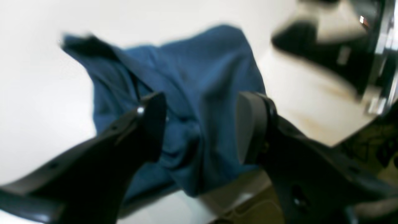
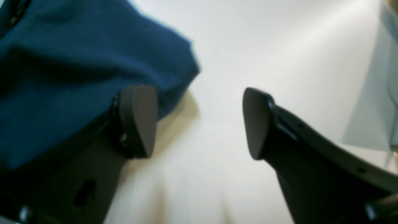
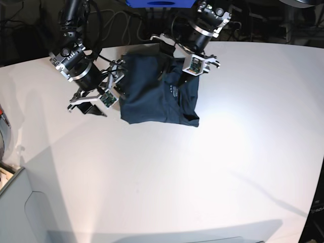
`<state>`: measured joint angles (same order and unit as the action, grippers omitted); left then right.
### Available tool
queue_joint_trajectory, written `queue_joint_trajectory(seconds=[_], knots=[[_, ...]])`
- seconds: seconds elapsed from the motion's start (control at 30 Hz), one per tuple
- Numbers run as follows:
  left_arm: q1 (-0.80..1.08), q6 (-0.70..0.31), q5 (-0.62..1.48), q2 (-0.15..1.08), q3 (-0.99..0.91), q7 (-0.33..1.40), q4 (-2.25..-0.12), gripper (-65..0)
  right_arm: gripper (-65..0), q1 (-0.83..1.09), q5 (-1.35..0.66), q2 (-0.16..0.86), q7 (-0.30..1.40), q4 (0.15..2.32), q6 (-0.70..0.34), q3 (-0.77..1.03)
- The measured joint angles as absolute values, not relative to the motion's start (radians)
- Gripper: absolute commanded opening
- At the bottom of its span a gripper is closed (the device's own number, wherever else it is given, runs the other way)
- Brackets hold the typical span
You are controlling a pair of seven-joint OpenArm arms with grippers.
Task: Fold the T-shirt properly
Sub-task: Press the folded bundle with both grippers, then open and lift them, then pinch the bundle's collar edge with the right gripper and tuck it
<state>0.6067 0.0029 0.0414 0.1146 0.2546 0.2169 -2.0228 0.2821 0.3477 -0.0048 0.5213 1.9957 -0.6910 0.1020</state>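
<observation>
The dark navy T-shirt lies bunched into a rough rectangle at the back middle of the white table, with a small white label showing. My left gripper is over the shirt's back right part. In the left wrist view it is open, with rumpled shirt fabric seen between and beyond its fingers. My right gripper is at the shirt's left edge. In the right wrist view it is open and empty. One finger is against the shirt's edge; bare table shows between the jaws.
Dark cables and equipment line the table's back edge. A grey surface lies off the table's front left corner. In the left wrist view the table's edge is just below the shirt, and a blurred black arm part is at top right.
</observation>
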Motion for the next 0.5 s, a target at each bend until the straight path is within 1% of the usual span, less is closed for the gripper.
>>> queue_joint_trajectory(seconds=[0.2,0.37,0.5], knots=[[0.651,0.014,0.041,0.113,0.040,0.226,-2.022,-31.0,-23.6,0.354,0.344,-0.003,0.516,2.025,-0.691,-0.087],[0.662,0.000,0.194,0.110,-0.146,0.236,-2.019,-30.8,-23.5,0.397,0.347,0.000,0.514,2.026,-0.690,-0.220],[0.653,0.003,0.302,0.118,-0.283,0.219,-1.987,-30.8,-23.5,0.400,0.343,0.002,0.511,2.002,-0.690,-0.274]])
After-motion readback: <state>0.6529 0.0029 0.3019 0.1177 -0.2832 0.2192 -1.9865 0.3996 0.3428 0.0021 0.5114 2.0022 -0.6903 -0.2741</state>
